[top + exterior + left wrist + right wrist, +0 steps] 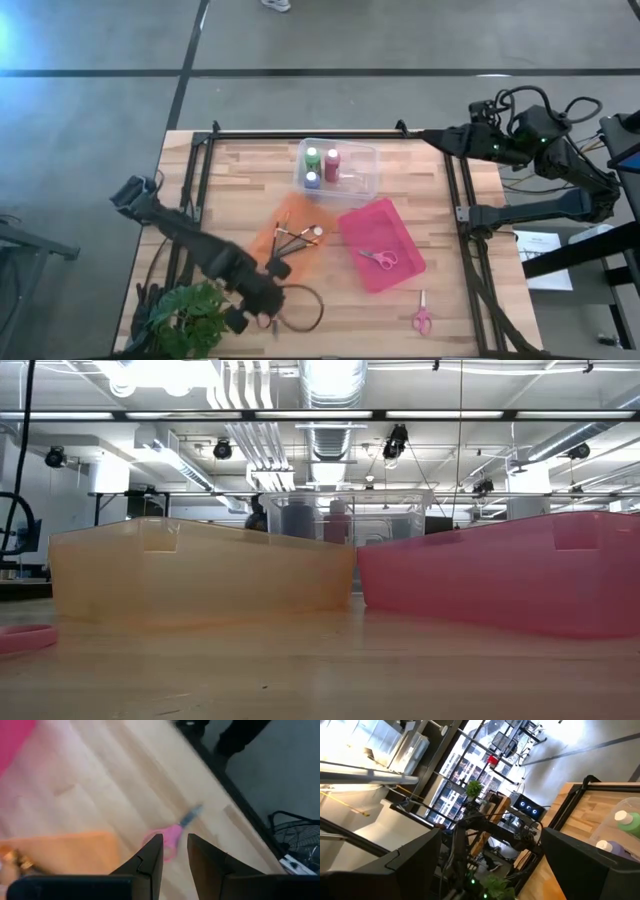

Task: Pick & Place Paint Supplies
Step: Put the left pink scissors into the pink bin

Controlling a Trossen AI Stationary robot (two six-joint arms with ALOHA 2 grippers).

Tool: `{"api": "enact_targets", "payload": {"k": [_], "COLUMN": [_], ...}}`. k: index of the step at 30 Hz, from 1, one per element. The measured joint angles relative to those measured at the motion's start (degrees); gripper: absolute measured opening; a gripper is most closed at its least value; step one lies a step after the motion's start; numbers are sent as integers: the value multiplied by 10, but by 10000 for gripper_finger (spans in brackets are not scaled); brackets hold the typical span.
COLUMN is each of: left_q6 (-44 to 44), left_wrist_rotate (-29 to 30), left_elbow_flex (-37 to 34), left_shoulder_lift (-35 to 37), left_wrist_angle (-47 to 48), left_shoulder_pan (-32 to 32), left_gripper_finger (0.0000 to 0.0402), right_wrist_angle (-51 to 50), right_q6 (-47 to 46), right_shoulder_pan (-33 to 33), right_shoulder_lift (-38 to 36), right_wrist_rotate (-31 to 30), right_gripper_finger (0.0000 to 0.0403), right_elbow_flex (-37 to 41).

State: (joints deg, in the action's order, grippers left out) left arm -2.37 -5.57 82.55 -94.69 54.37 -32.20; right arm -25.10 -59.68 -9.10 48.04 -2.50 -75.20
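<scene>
Left hand (272, 318) hovered well above table (250, 170) near front edge, beside orange tray (290, 240); fingers (150, 865) parted by narrow gap, nothing between them. Right hand (425, 133) raised off table's back right corner, jaws wide apart, empty. Green bottle (312, 158), pink-red bottle (332, 163) and blue bottle (312, 180) stood together inside clear bin (365, 180) near back edge. Paintbrushes (298, 236) lay in orange tray, count unclear, possibly several. Pink tray (395, 250) sat right of orange tray.
</scene>
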Motion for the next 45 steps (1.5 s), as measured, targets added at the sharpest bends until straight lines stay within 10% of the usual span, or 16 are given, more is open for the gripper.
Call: {"api": "enact_targets", "payload": {"k": [23,45], "left_q6": [175,156], "left_wrist_rotate": [30,48], "left_elbow_flex": [-281,-295], "left_shoulder_lift": [0,-58], "left_wrist_angle": [-279,-335], "left_shoulder_pan": [-64,-63], "left_gripper_finger": [99,98], "right_wrist_angle": [0,0], "right_q6": [3,12], "right_shoulder_pan": [0,0], "right_shoulder_lift": [13,17], "right_wrist_rotate": [-7,-24], "right_gripper_finger": [335,335], "right_elbow_flex": [0,0]}}
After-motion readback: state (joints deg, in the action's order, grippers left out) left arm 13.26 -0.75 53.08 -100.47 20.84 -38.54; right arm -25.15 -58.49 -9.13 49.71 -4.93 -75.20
